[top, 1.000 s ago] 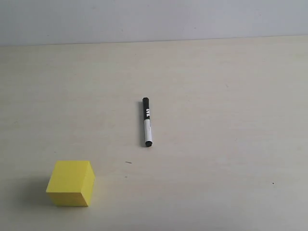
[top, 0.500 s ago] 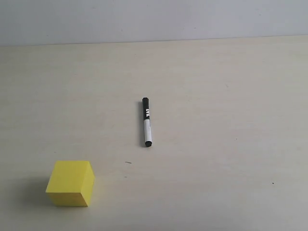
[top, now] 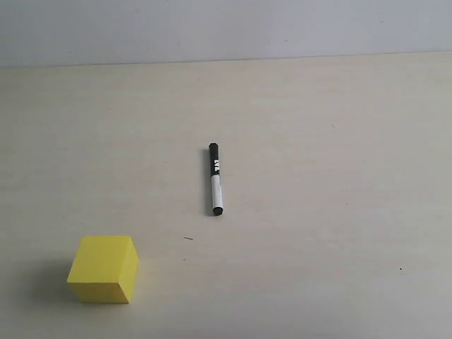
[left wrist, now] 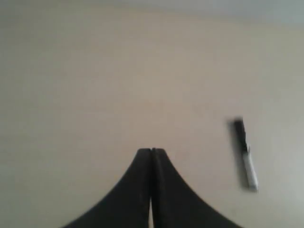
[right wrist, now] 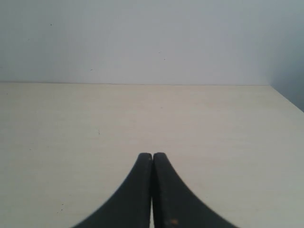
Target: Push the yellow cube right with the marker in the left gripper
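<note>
There's the marker (top: pixel 215 179) lying flat mid-frame on the table (top: pixel 339 141), the yellow cube (top: pixel 104 269) sitting lower left, well apart. The left gripper (left wrist: pixel 151 151) is pressed together, empty; the right gripper (right wrist: pixel 152 155) together too.

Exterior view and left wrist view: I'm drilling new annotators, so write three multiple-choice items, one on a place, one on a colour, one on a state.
1. In the exterior view, where is the yellow cube from the marker? A) lower left B) upper right C) touching it
2. What colour are the marker's ends? A) red B) black C) green
3. How is the left gripper? A) open B) shut on the marker C) shut on nothing
Answers: 1 A, the cube sits near the bottom left corner. 2 B, both ends show black. 3 C, it is closed empty while the marker lies loose on the table.
</note>
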Available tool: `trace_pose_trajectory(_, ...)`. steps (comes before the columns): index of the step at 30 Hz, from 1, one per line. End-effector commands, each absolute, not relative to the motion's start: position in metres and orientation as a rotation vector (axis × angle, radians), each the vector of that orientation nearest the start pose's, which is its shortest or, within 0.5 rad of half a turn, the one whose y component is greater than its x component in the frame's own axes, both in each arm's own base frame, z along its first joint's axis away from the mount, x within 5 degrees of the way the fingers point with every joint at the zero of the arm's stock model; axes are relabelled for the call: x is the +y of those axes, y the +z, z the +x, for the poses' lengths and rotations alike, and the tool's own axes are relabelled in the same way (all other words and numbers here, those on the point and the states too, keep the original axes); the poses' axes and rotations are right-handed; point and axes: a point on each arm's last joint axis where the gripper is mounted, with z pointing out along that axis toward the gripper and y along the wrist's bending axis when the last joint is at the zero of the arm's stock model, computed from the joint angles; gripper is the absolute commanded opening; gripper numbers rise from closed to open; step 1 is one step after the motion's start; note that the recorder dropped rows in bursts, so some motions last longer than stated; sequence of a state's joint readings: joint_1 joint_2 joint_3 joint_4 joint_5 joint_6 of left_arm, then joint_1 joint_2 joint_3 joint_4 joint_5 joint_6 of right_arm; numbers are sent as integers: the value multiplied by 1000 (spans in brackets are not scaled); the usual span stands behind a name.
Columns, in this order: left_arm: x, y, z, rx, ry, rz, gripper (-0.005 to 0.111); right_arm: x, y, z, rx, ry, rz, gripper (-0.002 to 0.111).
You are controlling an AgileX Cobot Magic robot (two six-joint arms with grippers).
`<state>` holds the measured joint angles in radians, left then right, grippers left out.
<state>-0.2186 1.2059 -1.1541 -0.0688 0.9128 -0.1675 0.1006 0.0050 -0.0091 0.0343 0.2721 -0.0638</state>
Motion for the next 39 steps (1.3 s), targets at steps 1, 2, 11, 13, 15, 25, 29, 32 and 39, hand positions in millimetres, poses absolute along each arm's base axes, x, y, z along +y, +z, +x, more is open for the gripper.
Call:
trace_pose_trajectory(1, -110, 331, 261, 2841, -234, 344, 0, 6, 191, 55, 1742, 49, -123, 0)
trace_pose_trajectory(2, -122, 321, 268, 2873, -211, 367, 0, 6, 191, 55, 1742, 49, -123, 0)
trace_pose_trajectory(11, -231, 260, 290, 2979, -39, 471, 0, 6, 191, 55, 1742, 49, -123, 0)
trace_pose_trajectory(13, -249, 248, 295, 2992, -46, 475, 0, 6, 191, 55, 1742, 49, -123, 0)
trace_pose_trajectory(15, -261, 239, 299, 3004, -55, 451, 0, 6, 191, 55, 1742, 49, -123, 0)
trace_pose_trajectory(25, -291, 189, 315, 3131, -157, 321, 32, 6, 191, 55, 1742, 49, -123, 0)
trace_pose_trajectory(29, -296, 178, 322, 3106, -186, 238, 45, 6, 191, 55, 1742, 49, -123, 0)
trace_pose_trajectory(32, -300, 172, 325, 3084, -209, 219, 44, 6, 191, 55, 1742, 49, -123, 0)
trace_pose_trajectory(39, -302, 157, 327, 3099, -190, 204, 43, 6, 191, 55, 1742, 49, -123, 0)
